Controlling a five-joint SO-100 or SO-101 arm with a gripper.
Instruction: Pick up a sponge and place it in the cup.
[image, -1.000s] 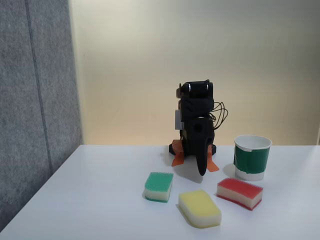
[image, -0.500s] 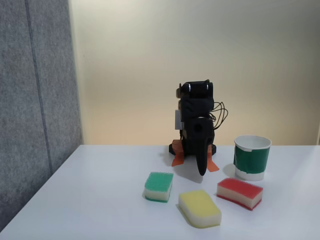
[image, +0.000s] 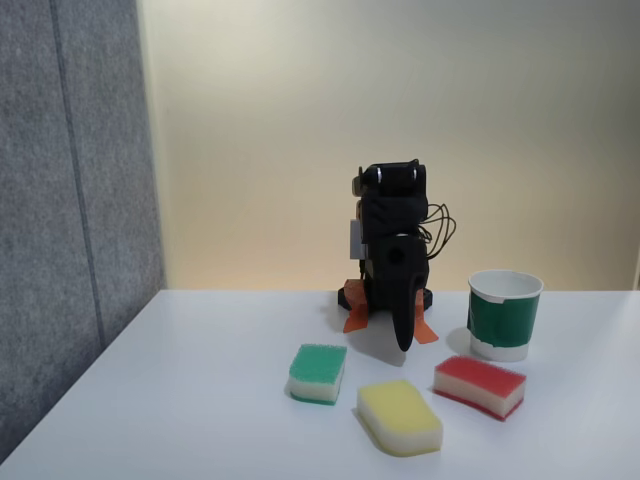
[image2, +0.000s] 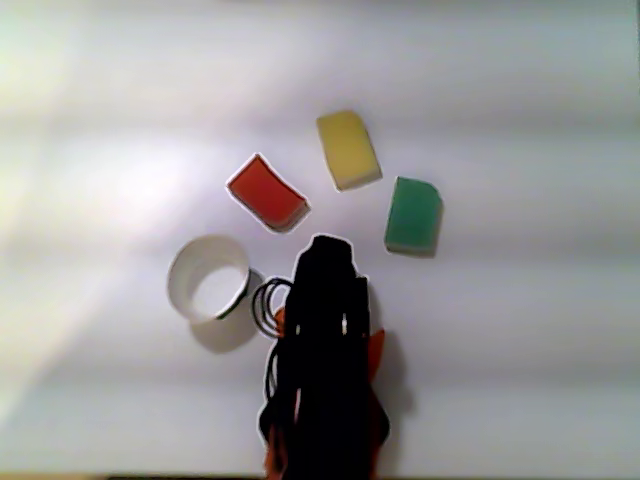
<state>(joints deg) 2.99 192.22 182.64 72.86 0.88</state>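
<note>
Fixed view. I am sitting folded over my base, my jaws (image: 404, 340) pointing down at the white desk (image: 200, 400); whether they are parted I cannot tell, and I am seeing nothing held in them. The sponge (image: 480, 385) is lying flat to the right of my jaws and nearer the camera, well apart from them, just in front of the cup (image: 505, 315). Its long axis is running left to right, slightly skewed.

Other view, looking down. The sponge (image2: 266, 191) is lying beyond my jaws (image2: 322, 247) and to their left, long axis on a diagonal. The cup (image2: 208, 277) is standing upright, left of my arm.
</note>
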